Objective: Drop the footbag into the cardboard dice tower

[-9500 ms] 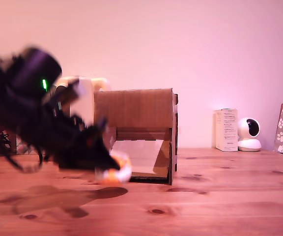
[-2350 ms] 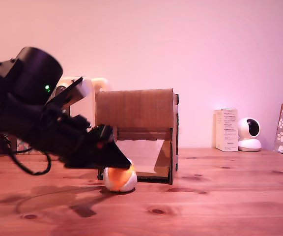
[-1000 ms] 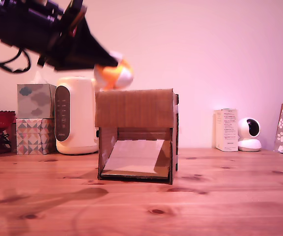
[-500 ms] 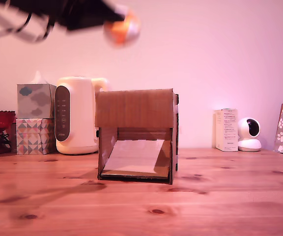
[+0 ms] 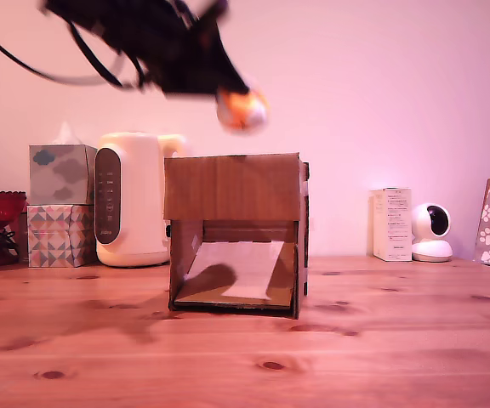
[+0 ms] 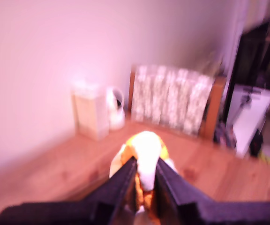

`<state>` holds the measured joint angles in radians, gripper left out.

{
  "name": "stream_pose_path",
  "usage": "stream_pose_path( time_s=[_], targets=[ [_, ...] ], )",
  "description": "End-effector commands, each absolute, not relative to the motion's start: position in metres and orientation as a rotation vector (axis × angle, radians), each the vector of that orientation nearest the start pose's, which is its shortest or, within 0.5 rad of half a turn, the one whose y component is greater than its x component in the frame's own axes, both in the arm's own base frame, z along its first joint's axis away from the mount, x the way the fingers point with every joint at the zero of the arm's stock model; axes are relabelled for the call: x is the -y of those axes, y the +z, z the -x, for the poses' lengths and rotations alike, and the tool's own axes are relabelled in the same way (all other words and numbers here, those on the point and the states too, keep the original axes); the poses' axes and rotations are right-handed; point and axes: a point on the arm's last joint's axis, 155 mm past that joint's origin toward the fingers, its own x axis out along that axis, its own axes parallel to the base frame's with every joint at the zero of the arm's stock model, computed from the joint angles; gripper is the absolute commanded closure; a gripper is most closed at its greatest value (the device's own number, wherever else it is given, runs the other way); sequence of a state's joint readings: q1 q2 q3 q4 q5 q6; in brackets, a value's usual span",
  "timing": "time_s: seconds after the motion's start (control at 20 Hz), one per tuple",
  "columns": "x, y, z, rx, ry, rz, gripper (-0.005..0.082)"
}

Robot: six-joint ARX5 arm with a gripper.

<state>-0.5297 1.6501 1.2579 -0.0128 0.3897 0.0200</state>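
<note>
- Bench point(image 5: 381, 357): knotty wood planks, reddish under pink light.
- Arm: dark, motion-blurred, reaching in from the exterior view's upper left and sloping down toward the right; loose black cable trailing behind.
- Cardboard dice tower point(image 5: 235, 187): brown corrugated box, boxy and upright, standing mid-bench. Solid upper front; lower front open onto a pale sloped ramp with a shadow across it.
- Gripper point(image 5: 228, 89): black, tapering to a point. Wrist view shows its two fingers point(image 6: 121, 183) clamped on the footbag, one on each side.
- Footbag point(image 5: 243, 110): small, soft, round, orange, yellow and white panels. Held in the air just above the tower's top edge, near its middle in the exterior view, not touching the cardboard.
- Exterior view: paw-print bag propped by the wall.
</note>
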Motion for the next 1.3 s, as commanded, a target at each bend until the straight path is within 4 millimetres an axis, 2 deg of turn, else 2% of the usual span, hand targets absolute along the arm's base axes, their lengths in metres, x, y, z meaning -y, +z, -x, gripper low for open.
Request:
stream_pose_path(
  time_s=[0.0,0.25,0.5,0.55,0.6,0.7,0.75,0.9,1.0,1.05,1.1,1.2,1.25],
  targets=[
    [0.321,0.242,-0.413,-0.381,-0.901,-0.070,0.0689],
    [0.321,0.234,-0.423,-0.379,-0.880,-0.103,0.0689],
    [0.319,0.240,-0.429,-0.342,-0.857,-0.123,0.0674],
    [0.318,0.241,-0.431,-0.334,-0.851,-0.123,0.0609],
    [0.317,0.242,-0.432,-0.325,-0.844,-0.131,0.0473],
    [0.315,0.242,-0.433,-0.320,-0.843,-0.151,0.0147],
    [0.314,0.239,-0.432,-0.331,-0.843,-0.154,0.0082],
    [0.310,0.235,-0.424,-0.377,-0.845,-0.160,0.0078],
    [0.306,0.237,-0.415,-0.408,-0.845,-0.163,0.0121],
    [0.302,0.239,-0.410,-0.421,-0.846,-0.165,0.0206],
    [0.299,0.242,-0.404,-0.438,-0.846,-0.166,0.0355],
    [0.293,0.244,-0.389,-0.478,-0.855,-0.166,0.0802],
    [0.290,0.244,-0.380,-0.510,-0.870,-0.156,0.0755]
  ],
)
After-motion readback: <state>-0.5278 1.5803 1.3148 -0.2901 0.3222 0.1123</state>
